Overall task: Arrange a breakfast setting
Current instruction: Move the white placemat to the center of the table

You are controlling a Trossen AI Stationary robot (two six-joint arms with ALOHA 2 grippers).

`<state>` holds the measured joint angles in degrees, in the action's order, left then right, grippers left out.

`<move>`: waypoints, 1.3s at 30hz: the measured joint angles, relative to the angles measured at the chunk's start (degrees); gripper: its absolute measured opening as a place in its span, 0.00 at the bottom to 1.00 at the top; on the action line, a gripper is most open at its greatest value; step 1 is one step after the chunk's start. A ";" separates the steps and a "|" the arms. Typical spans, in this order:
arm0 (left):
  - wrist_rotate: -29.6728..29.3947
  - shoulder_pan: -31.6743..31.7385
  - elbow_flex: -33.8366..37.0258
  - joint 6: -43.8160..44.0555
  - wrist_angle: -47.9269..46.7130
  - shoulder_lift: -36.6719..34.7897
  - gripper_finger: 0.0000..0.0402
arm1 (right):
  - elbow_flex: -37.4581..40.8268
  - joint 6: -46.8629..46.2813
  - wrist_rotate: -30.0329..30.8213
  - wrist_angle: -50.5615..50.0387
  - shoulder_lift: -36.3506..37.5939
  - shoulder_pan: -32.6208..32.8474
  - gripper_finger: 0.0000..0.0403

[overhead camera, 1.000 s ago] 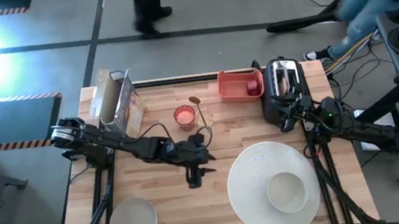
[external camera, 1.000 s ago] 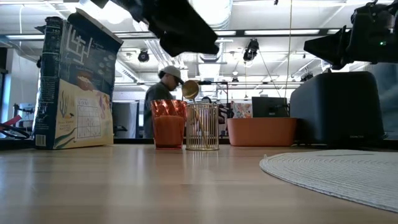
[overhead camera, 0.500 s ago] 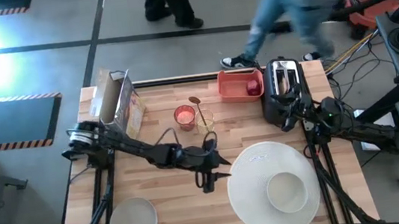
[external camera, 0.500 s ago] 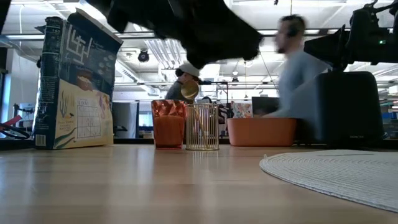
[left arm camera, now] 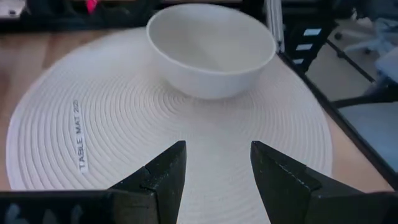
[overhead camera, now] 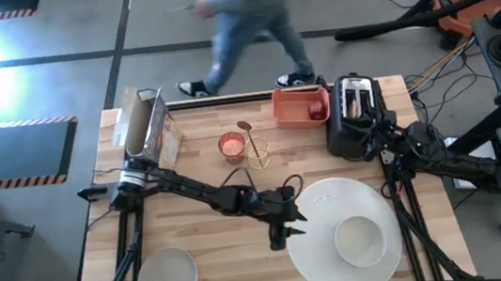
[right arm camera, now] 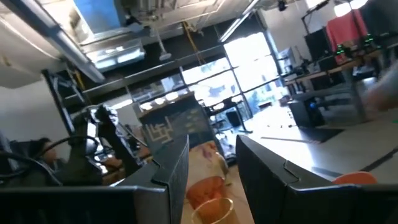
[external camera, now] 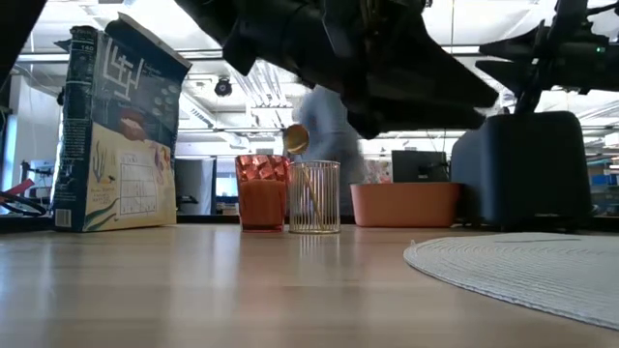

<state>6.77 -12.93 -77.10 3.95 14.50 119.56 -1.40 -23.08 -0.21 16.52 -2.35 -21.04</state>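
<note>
Setting barely begun: left gripper [left arm camera: 214, 168], fingers apart and empty, hovers over round woven white placemat [left arm camera: 124, 137], smooth white bowl [left arm camera: 211, 46] just ahead; spoon, cup unplaced.

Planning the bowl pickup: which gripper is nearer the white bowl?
Left. The left gripper hovers just beside the white bowl, at the mat's edge; the right gripper waits by the toaster.

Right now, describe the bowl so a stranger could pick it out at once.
Find the big round woven table mat at the table's near right. The white bowl sits on it, toward its near right edge. The other white dish, near left, is flatter and lies on bare wood.
</note>
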 joint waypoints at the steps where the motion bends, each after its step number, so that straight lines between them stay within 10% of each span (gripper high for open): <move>1: -0.01 0.01 -0.30 0.00 -0.78 0.11 0.41 | 0.12 -0.19 -0.22 1.28 -0.01 0.01 0.31; 20: -0.23 0.01 -0.76 -1.95 -1.72 -0.24 0.41 | -1.09 -14.53 0.26 10.36 -0.51 0.02 0.31; 39: 9.74 4.73 -0.88 -1.48 -5.45 -0.45 0.41 | -35.54 -9.89 1.67 -56.00 -5.07 0.02 0.31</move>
<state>16.51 -8.21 -77.97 2.47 9.05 119.11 -36.95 -32.97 1.46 -39.48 -7.42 -21.02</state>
